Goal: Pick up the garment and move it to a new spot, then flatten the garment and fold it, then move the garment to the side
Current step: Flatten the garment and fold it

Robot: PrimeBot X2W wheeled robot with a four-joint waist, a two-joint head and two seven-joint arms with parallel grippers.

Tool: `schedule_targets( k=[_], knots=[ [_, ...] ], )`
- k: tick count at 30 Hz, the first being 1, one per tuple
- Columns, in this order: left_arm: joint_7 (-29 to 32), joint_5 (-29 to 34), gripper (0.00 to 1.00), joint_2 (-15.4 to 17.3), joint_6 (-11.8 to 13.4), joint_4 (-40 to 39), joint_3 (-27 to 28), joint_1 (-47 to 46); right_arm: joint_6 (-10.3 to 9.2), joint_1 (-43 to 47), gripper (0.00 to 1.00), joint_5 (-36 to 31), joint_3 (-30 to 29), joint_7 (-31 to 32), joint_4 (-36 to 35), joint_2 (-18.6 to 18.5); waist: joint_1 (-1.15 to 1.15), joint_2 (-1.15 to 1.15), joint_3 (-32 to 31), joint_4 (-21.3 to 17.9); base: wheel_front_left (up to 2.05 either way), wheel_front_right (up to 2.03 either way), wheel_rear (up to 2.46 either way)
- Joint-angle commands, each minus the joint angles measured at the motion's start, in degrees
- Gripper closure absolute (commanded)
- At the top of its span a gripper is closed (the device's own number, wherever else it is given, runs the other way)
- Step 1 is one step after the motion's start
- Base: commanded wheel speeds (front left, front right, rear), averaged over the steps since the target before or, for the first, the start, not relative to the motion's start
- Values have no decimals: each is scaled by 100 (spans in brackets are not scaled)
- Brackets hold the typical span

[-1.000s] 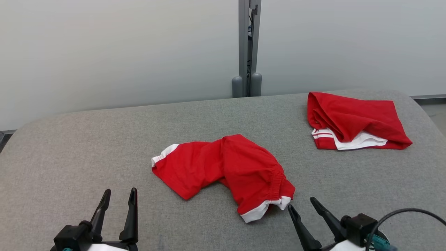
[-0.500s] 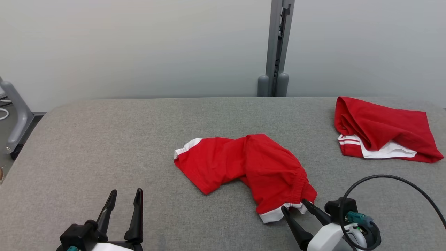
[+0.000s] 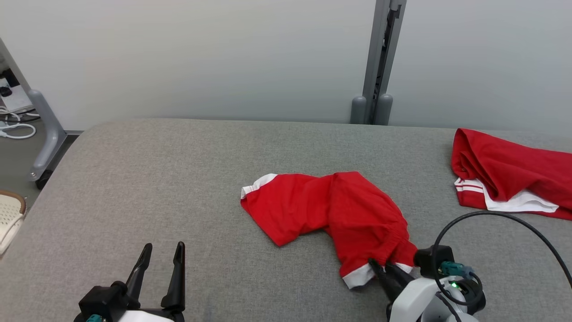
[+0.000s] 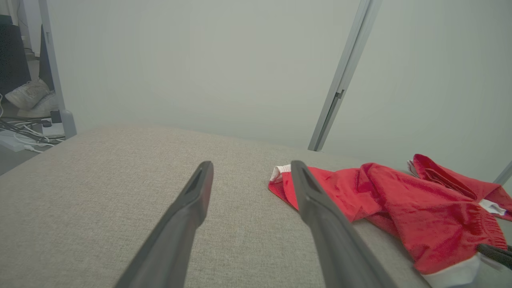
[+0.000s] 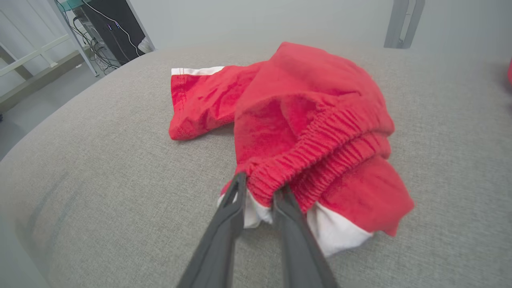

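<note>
- The right gripper (image 5: 260, 188) has its 2 fingers drawn close, with a fold of elastic waistband and white hem pinched between them. I'd call that a grip on the red shorts (image 3: 339, 210).
- The shorts lie up and left of those fingers, crumpled on the grey padded table (image 3: 178, 179). Their long axis runs from the pinched corner at lower right to a white-trimmed leg hem near the frame's centre.
- The right arm is at the cloth, so any lift should be its job. The left gripper (image 3: 163, 244) sits at lower left, fingers spread and empty, well apart from the shorts.
- A 2nd red garment (image 3: 505, 174) lies at the right edge.
- At the left edge is a pale meshed thing (image 3: 9, 219), maybe a basket; I cannot tell its contents.
</note>
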Motion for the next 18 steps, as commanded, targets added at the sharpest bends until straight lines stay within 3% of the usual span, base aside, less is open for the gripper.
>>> schedule_targets(
  k=[1,7,18],
  knots=[
    [-6,23,0,18,-24,18,32,-113,5,-81,100,2,2,-43,-9,-38,0,0,-1,43,0,0,0],
    [-6,15,0,11,-30,60,55,-103,5,-378,100,307,302,84,-377,45,0,0,-3,57,0,0,0],
    [-6,-82,0,3,-60,210,-118,-216,5,-1721,100,583,1265,273,-598,21,0,0,-35,255,0,0,0]
  ],
)
